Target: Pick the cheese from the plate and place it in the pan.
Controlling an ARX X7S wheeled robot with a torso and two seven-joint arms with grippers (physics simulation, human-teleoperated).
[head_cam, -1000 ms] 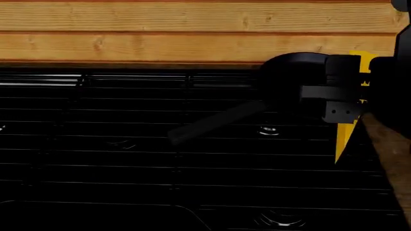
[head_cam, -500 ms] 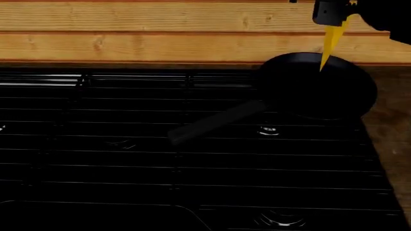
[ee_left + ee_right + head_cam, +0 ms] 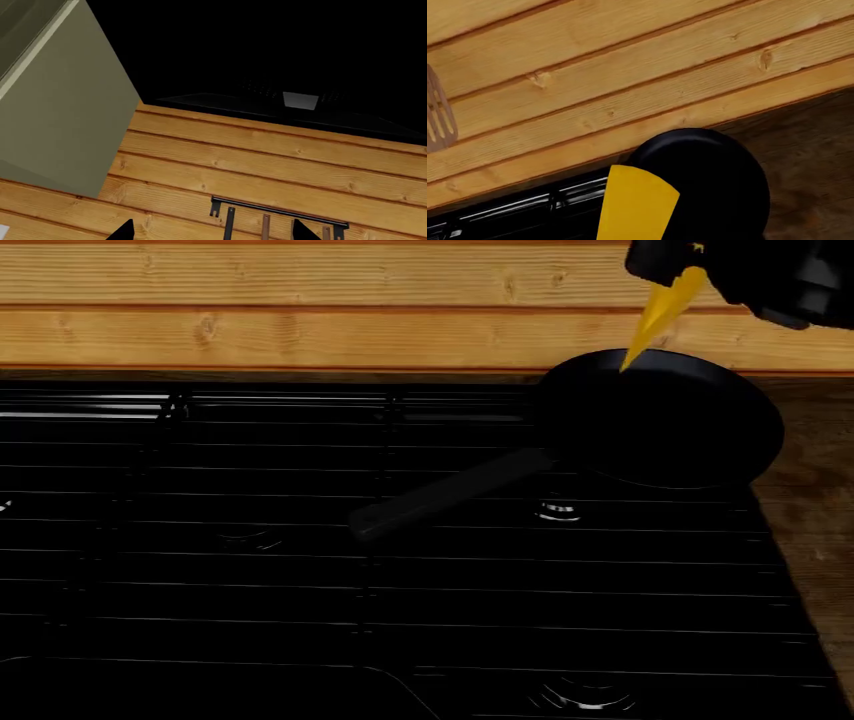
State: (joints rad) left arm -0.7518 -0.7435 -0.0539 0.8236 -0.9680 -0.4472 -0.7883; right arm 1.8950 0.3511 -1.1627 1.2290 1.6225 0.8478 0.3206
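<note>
- One gripper [image 3: 674,265], the right, hung at the top right of the head view, above the pan's [image 3: 681,425] far rim, its jaws clenched on the cheese [image 3: 657,315].
- The cheese hung in the air over the pan, tilted, its tip pointing down toward the pan's far rim and not touching it.
- From the right wrist, the cheese [image 3: 637,205] showed as a broad yellow face in front of the pan [image 3: 720,175].
- The pan sat on the stove [image 3: 267,570], at the stove's far right corner, close to the wall [image 3: 334,300] of wooden planks behind it.
- The pan's handle [image 3: 447,495] ran from the pan over the stove's grates, toward the stove's middle and front.
- Right of the pan lay a strip of wooden counter [image 3: 814,500].
- The plate was in none of the views.
- The left gripper [image 3: 210,231] showed only as two dark tips set well apart, nothing between them, facing the wall [image 3: 267,165], a utensil rail [image 3: 280,212] and a green cabinet [image 3: 60,110].
</note>
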